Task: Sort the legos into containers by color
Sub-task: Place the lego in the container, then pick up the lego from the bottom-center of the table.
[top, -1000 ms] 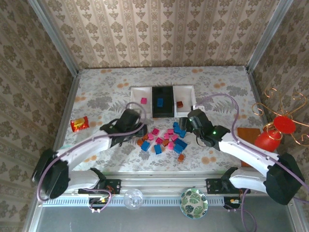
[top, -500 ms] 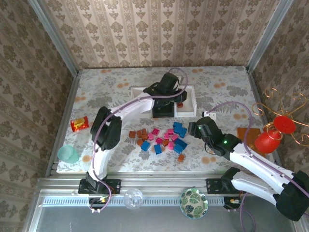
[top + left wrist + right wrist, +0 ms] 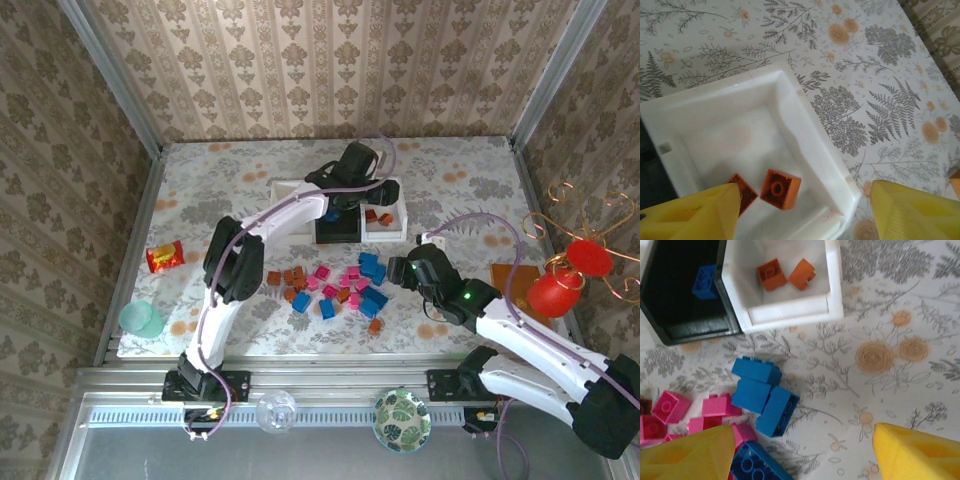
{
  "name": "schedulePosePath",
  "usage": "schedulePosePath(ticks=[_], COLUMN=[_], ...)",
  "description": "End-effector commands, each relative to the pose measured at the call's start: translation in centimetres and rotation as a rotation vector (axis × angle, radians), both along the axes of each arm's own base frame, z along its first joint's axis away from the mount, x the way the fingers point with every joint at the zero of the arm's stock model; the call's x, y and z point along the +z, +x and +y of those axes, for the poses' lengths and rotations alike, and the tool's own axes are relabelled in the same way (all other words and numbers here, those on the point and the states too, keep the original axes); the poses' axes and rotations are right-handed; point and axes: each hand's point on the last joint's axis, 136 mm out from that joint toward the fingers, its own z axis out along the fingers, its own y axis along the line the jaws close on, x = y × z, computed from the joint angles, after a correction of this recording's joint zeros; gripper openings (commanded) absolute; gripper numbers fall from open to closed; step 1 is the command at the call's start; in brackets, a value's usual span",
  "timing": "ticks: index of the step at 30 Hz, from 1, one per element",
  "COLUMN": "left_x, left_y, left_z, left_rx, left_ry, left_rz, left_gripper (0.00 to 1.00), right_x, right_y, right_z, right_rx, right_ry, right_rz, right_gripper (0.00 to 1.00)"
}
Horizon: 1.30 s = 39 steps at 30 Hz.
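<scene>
Most of the legos (image 3: 335, 285) lie loose in a heap at table centre, with pink, blue and orange-brown mixed. Sorted so far, as I read it: two orange-brown bricks (image 3: 780, 187) lie side by side in the right white tray (image 3: 807, 125), and one blue brick (image 3: 705, 281) is in the black tray (image 3: 695, 330). The tray row sits at 12 o'clock of the heap.

Left gripper (image 3: 805, 196): hangs over the right white tray, jaws spread wide with nothing between them. The orange-brown pair lies below it. Its arm reaches over the tray row from about 7 o'clock.

Right gripper (image 3: 804, 440): jaws apart and empty, poised at 3 o'clock of the heap. Beneath it is a tight cluster of blue bricks (image 3: 760, 390), with pink bricks (image 3: 671, 406) at their 9 o'clock.

Risks, my judgement:
- The blue bricks touch one another. A closing pinch may take two, or skid one aside into the pink.
- Any blue brick is bound for the black tray, and the left arm lies over that route. If both arms move at once they could clash.
- If the left gripper withdraws low, a finger may catch the tray wall and drag the joined row.
- A brick dropped from high up could bounce off the orange-brown pair and out over the rim.
</scene>
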Motion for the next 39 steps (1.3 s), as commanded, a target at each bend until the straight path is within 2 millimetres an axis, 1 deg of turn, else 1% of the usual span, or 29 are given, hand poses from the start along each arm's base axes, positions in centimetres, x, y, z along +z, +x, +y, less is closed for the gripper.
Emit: schedulePosePath(ticks=[1, 3, 5, 7, 8, 10, 11, 14, 16, 19, 23, 27, 30, 34, 35, 39], left_x=[7.3, 8.3, 8.7, 8.6, 8.3, 7.7, 7.4, 6.0, 5.2, 3.8, 2.1, 0.9, 0.0, -0.5, -0.5, -0.5], left_y=[-1.8, -3.6, -5.5, -7.5, -8.6, -10.6, -11.6, -14.3, -15.8, -17.6, -19.1, -19.9, -20.2, -20.4, -20.4, -20.4], left_z=[1.8, 3.5, 5.3, 7.2, 8.3, 10.4, 11.5, 14.3, 15.9, 18.1, 20.8, 22.5, 23.5, 24.2, 24.3, 24.2], left_rx=[-0.009, -0.002, 0.004, 0.02, 0.027, 0.047, 0.055, 0.082, 0.096, 0.122, 0.163, 0.19, 0.216, 0.237, 0.234, 0.23], left_ry=[-0.123, -0.164, -0.197, -0.21, -0.208, -0.193, -0.187, -0.153, -0.142, -0.135, -0.125, -0.099, -0.081, -0.076, -0.078, -0.081], left_rz=[-0.105, -0.123, -0.128, -0.137, -0.141, -0.156, -0.163, -0.171, -0.175, -0.173, -0.165, -0.154, -0.145, -0.146, -0.147, -0.147], left_gripper=[0.75, 0.79, 0.81, 0.85, 0.86, 0.98, 1.0, 1.0, 1.0, 1.0, 1.0, 1.0, 1.0, 1.0, 1.0, 1.0], right_x=[-1.7, -2.5, -3.3, -4.3, -4.8, -5.7, -6.1, -7.0, -7.6, -8.3, -9.3, -9.9, -10.2, -10.2, -10.0, -8.9], right_y=[-1.3, -2.1, -3.1, -4.2, -4.8, -5.9, -6.3, -7.6, -8.1, -8.6, -9.0, -9.1, -9.3, -9.6, -9.7, -9.6], right_z=[1.7, 2.7, 3.6, 4.3, 4.7, 5.2, 5.5, 6.7, 7.1, 7.7, 8.4, 9.1, 9.5, 9.7, 9.7, 9.6], right_rx=[0.073, 0.119, 0.162, 0.197, 0.216, 0.238, 0.247, 0.29, 0.304, 0.322, 0.338, 0.355, 0.368, 0.383, 0.387, 0.403], right_ry=[0.041, 0.044, 0.048, 0.048, 0.044, 0.031, 0.026, 0.029, 0.009, -0.014, -0.038, -0.063, -0.074, -0.076, -0.075, -0.065], right_rz=[0.066, 0.097, 0.132, 0.173, 0.193, 0.225, 0.236, 0.265, 0.288, 0.308, 0.33, 0.339, 0.35, 0.36, 0.357, 0.334], right_gripper=[0.74, 0.74, 0.74, 0.74, 0.74, 0.74, 0.74, 0.75, 0.75, 0.76, 0.75, 0.72, 0.65, 0.51, 0.47, 0.37])
